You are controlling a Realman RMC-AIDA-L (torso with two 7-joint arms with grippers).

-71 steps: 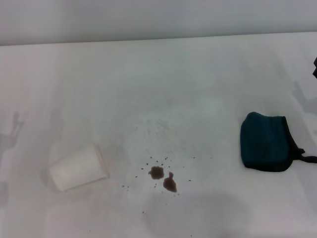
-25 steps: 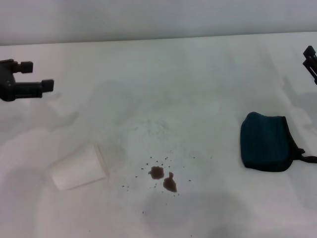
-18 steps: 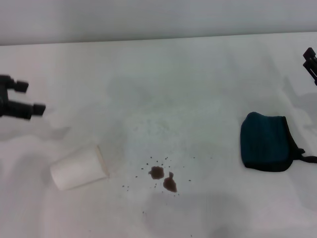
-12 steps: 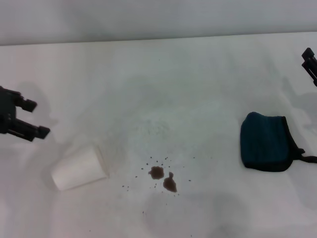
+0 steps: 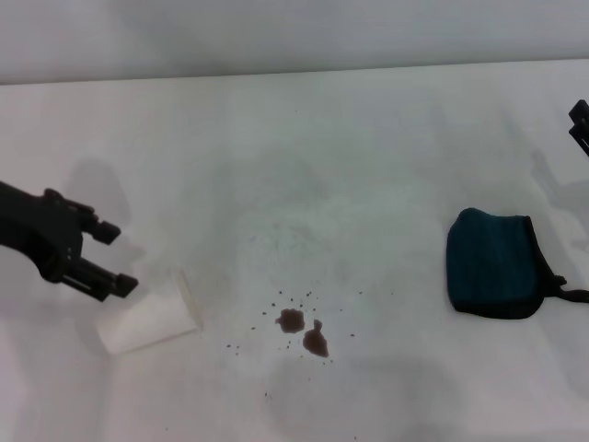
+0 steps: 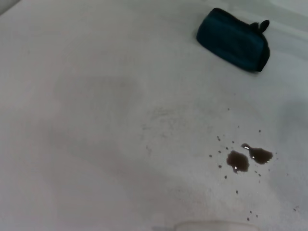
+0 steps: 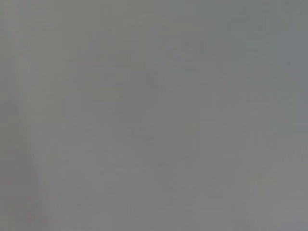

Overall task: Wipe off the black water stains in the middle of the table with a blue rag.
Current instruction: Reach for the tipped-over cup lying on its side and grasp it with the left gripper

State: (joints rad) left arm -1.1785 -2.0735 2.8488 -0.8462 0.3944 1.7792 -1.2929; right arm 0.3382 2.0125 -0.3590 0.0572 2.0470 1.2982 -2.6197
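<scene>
Two small black water stains [image 5: 304, 331] with scattered specks lie on the white table [image 5: 331, 157], front centre; they also show in the left wrist view [image 6: 248, 158]. The blue rag [image 5: 494, 264] lies bunched at the right, with its black strap toward the right edge; it also shows in the left wrist view [image 6: 233, 39]. My left gripper [image 5: 112, 260] is open and empty, just above the left end of the tipped white paper cup [image 5: 152, 316]. My right gripper [image 5: 582, 124] barely shows at the right edge, behind the rag.
The paper cup lies on its side left of the stains; its rim shows at the edge of the left wrist view [image 6: 214, 226]. The table's far edge [image 5: 294, 74] meets a grey wall. The right wrist view shows only a blank grey surface.
My left gripper has come in from the far left, moving forward and right, over to the cup. The right gripper has shifted slightly at the right edge. Rag, cup and stains have not moved.
</scene>
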